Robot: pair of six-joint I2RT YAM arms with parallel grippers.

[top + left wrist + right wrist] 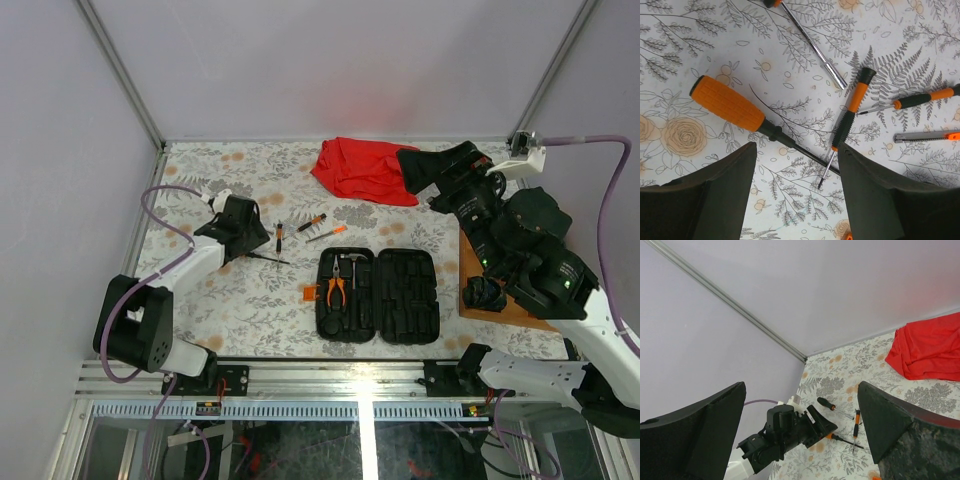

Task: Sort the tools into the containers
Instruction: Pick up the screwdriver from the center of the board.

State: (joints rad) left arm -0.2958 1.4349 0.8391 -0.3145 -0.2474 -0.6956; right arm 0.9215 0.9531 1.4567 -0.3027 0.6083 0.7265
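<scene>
Closest to the left wrist camera, the left tool (796, 152) hangs part-open and empty over the tabletop (685, 45). Its dark fingers (725, 200) straddle the black shaft of the big screwdriver (727, 103), which lies flat; this looks like lining up for a pick at the shaft. Just beside it lies a slim screwdriver (850, 117), its tip crossing the big one's shaft. Farther out are a second slim one (920, 98), a chrome-shafted driver (815, 47) and a grey knife (925, 136), all loose.

Only the overhead view shows where they should go. The black case (405, 300) lies open near the arms' bases, with pliers (337, 290) and hammer (352, 268) already seated in its left half. An orange tray shows under the right arm.

The right tool (801, 405) is raised near the red cloth (360, 170), spread wide and holding nothing. Its camera alone looks across at the left tool from the side.
</scene>
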